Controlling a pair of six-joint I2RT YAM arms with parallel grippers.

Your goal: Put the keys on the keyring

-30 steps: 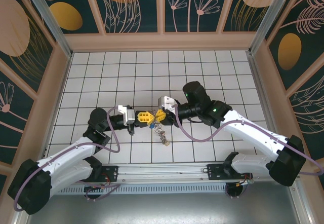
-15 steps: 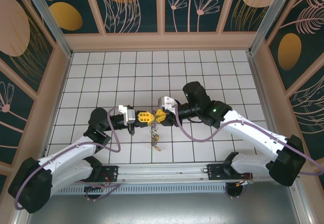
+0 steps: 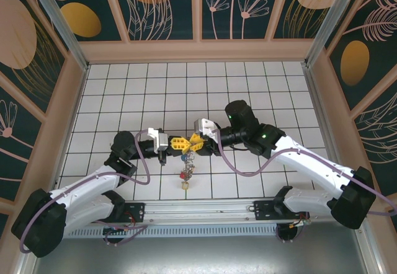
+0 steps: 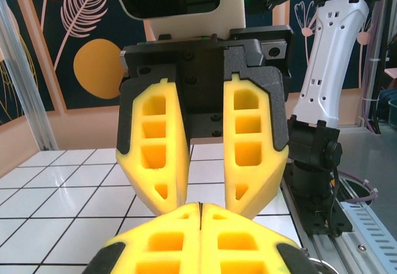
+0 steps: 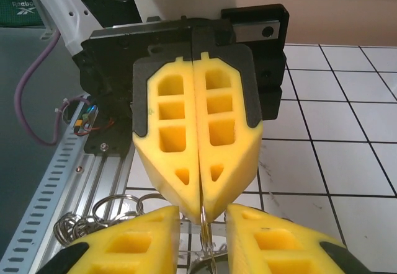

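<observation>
The two grippers meet tip to tip above the middle of the white tiled floor. My left gripper (image 3: pixel 180 142) is shut on the keyring (image 5: pixel 205 234), a thin metal ring seen edge-on that sticks out from its yellow fingertips (image 5: pixel 214 187). My right gripper (image 3: pixel 196 141) faces it with its jaws apart, one on each side of the ring without touching it. The keys (image 3: pixel 185 173) dangle in a bunch below the fingertips, one with a red head and a brass-coloured piece lowest. Several small split rings (image 5: pixel 93 218) of the bunch show at the left of the right wrist view.
An aluminium rail (image 3: pixel 205 209) with the arm bases runs along the near edge, close below the hanging bunch. Patterned walls (image 3: pixel 198 7) enclose the floor on three sides. Bare tiles (image 3: pixel 248 88) stretch behind the grippers.
The right gripper's jaws have spread apart. The bunch of keys has swung from the lower right to hang lower and further left, under the left gripper's tips.
</observation>
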